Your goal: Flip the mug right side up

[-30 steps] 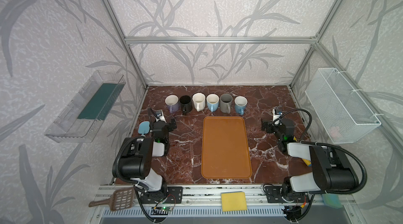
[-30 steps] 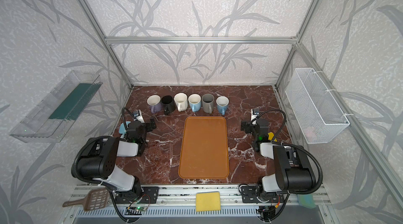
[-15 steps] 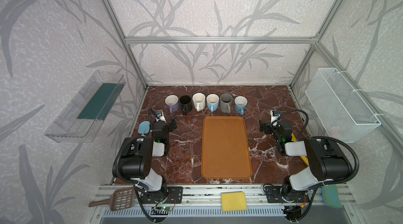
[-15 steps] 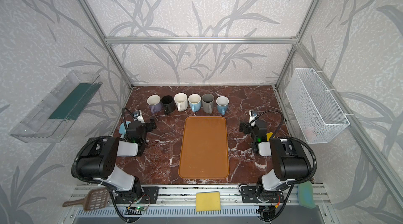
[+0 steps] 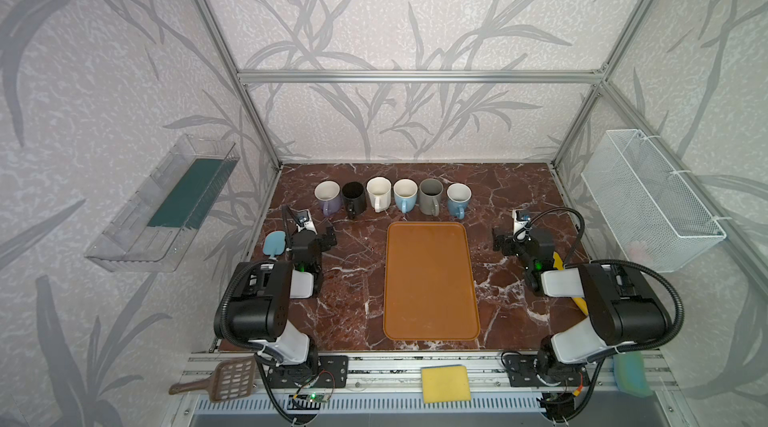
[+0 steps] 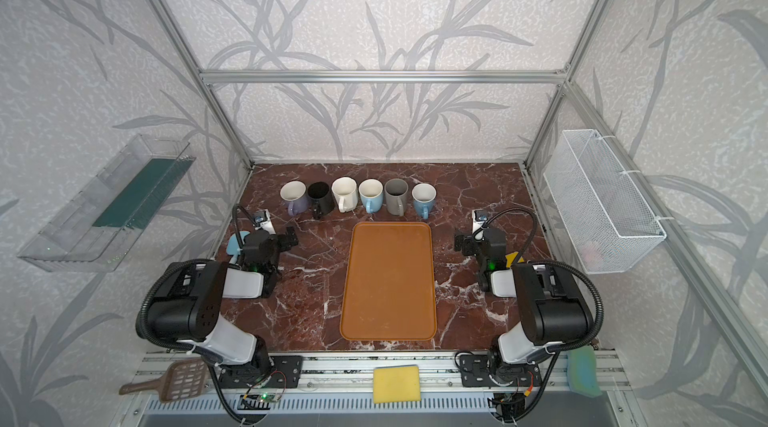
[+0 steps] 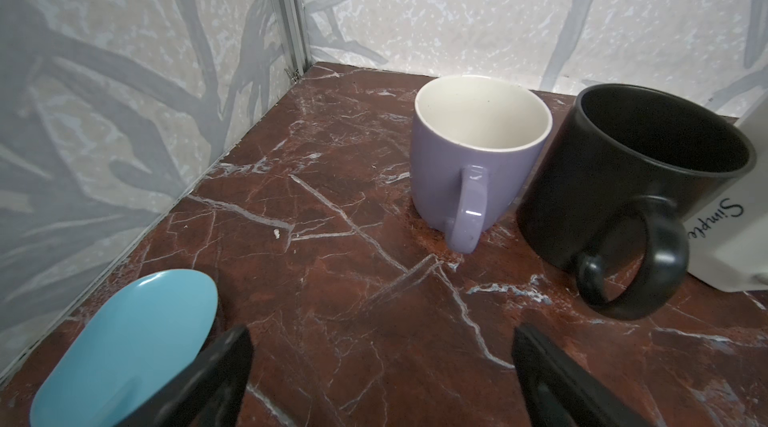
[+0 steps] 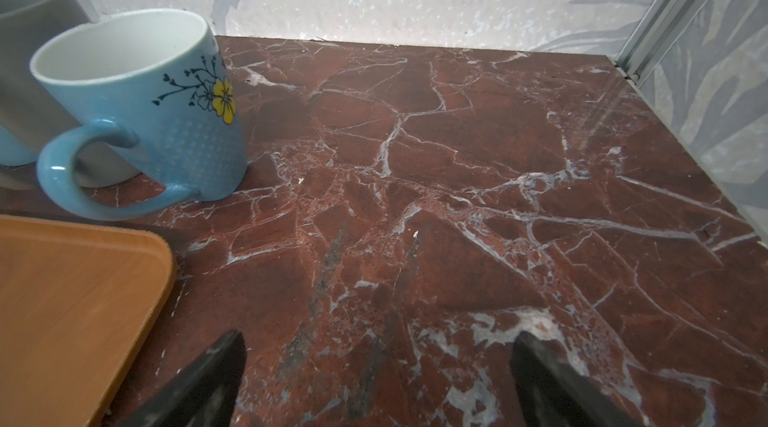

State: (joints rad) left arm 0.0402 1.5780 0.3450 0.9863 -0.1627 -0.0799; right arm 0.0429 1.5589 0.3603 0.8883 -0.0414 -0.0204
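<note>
Several mugs stand in a row at the back of the marble table: purple (image 5: 327,196), black (image 5: 354,196), cream (image 5: 378,194), light blue (image 5: 405,194), grey (image 5: 431,196) and blue floral (image 5: 458,198). The purple mug (image 7: 457,171), black mug (image 7: 623,180) and floral mug (image 8: 158,113) stand mouth up. The grey mug (image 8: 29,72) stands mouth up too. My left gripper (image 5: 322,238) (image 7: 382,362) is open and empty, just short of the purple and black mugs. My right gripper (image 5: 500,242) (image 8: 378,362) is open and empty, to the right of the floral mug.
An orange tray (image 5: 430,279) lies in the middle between the arms. A light-blue spatula head (image 7: 124,342) lies beside the left gripper. A yellow sponge (image 5: 444,383) and a brown scoop (image 5: 224,381) sit on the front rail. A wire basket (image 5: 648,204) hangs on the right wall.
My right arm has swung a little toward the tray, carrying its open gripper leftward. The left arm and the mugs have not moved.
</note>
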